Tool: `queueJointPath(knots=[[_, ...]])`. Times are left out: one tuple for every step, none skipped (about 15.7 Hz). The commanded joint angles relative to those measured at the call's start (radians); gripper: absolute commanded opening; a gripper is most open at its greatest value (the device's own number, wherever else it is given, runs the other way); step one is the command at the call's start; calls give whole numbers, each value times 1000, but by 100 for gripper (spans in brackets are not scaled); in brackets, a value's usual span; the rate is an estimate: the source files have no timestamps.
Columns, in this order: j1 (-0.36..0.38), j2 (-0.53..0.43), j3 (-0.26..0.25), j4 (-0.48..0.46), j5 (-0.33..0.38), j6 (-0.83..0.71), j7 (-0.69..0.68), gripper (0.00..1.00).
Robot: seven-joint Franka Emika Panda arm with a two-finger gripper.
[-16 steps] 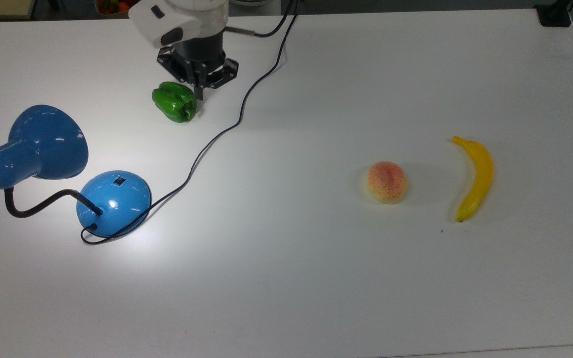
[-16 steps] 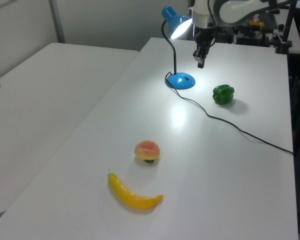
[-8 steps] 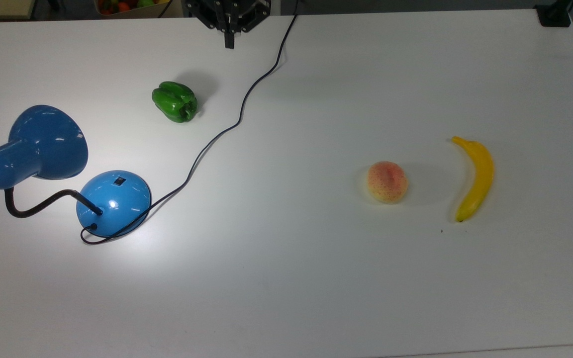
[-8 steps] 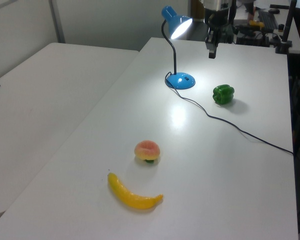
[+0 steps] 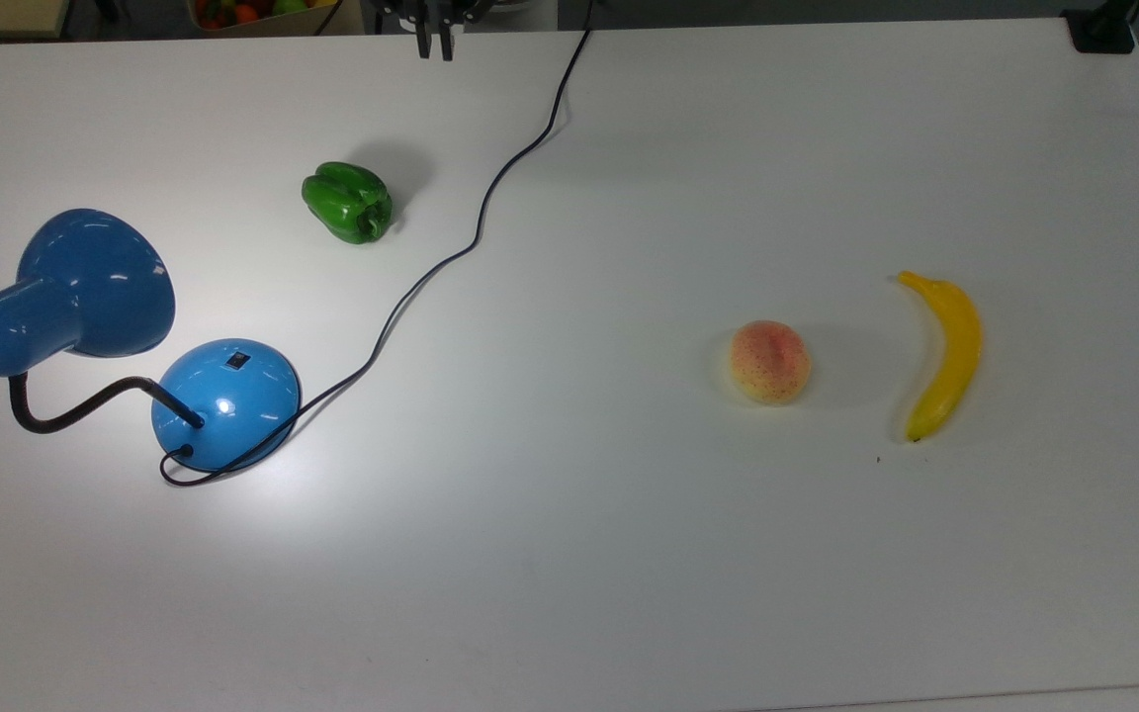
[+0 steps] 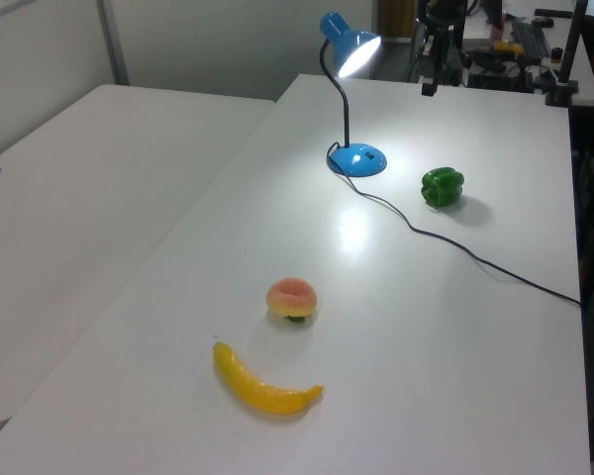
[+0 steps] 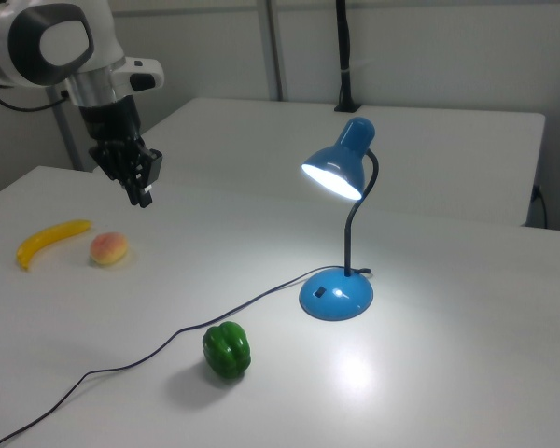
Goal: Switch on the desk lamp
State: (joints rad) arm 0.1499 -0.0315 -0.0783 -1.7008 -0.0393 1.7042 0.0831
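Gripper (image 7: 142, 191) raised, pointing down, off lit desk lamp (image 7: 341, 224).

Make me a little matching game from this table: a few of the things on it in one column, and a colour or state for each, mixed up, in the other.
Things:
1. desk lamp
2. pepper
3. banana
4. gripper

States:
A. yellow, lying next to the peach
B. up in the air, holding nothing
C. lit, throwing a bright patch on the table
D. green, beside the black cord

Pairs: 1-C, 2-D, 3-A, 4-B
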Motion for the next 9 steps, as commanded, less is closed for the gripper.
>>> queueJointPath(knots=[[25,-4,-12,12,-8,-55,-23,100],[25,-4,-9,12,-10,-69,-23,100],[27,-5,-8,12,-10,-83,-23,100],[28,-7,-6,12,-11,-98,-23,100],[30,-11,-6,12,-22,-107,-25,100],[33,-19,-5,12,-39,-106,-31,100],[34,-19,1,13,-50,-106,-35,100],[33,-21,3,15,-51,-107,-36,100],[30,-19,5,29,-51,-107,-37,100]])
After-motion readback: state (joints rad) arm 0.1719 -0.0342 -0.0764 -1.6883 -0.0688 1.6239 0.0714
